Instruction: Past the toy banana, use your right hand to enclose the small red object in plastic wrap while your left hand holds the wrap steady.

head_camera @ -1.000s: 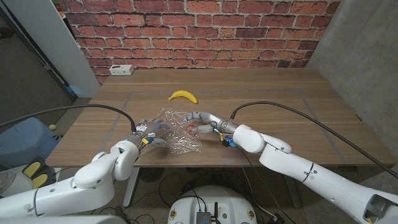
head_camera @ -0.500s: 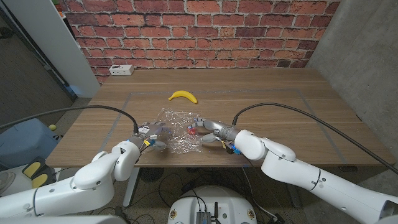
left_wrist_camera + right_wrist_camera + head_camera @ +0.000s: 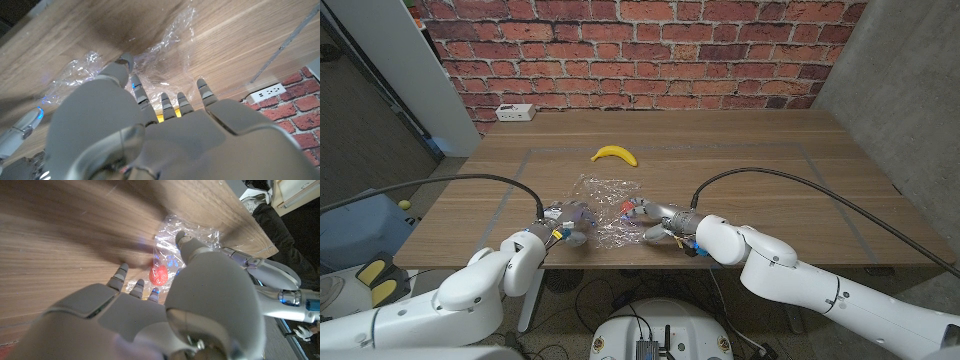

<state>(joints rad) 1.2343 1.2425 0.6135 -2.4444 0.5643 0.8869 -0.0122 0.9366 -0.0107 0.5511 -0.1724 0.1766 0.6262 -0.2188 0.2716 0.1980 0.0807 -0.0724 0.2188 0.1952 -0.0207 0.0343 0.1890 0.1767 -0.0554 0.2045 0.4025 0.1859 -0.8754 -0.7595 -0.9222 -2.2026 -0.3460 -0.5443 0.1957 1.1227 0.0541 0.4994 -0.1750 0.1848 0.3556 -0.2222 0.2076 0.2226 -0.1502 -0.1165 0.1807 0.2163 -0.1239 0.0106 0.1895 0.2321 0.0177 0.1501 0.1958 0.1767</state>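
Note:
The yellow toy banana (image 3: 615, 153) lies mid-table. Nearer me, the crumpled clear plastic wrap (image 3: 603, 208) (image 3: 192, 234) (image 3: 167, 42) is spread on the wood. The small red object (image 3: 628, 210) (image 3: 159, 274) sits at the wrap's right side, under or against the film. My right hand (image 3: 655, 220) (image 3: 150, 315) is just right of it, fingers spread and reaching to the red object, gripping nothing that I can see. My left hand (image 3: 565, 222) (image 3: 150, 130) is at the wrap's left edge with its fingers apart, fingertips on the film.
A white power strip (image 3: 515, 112) (image 3: 265, 92) lies at the table's far left by the brick wall. Tape lines (image 3: 515, 165) mark a rectangle on the tabletop. Bare wood stretches to the right of my right arm.
My right hand has drawn back toward the near table edge, from over the wrap's right side to just beside the red object. The left hand has barely moved.

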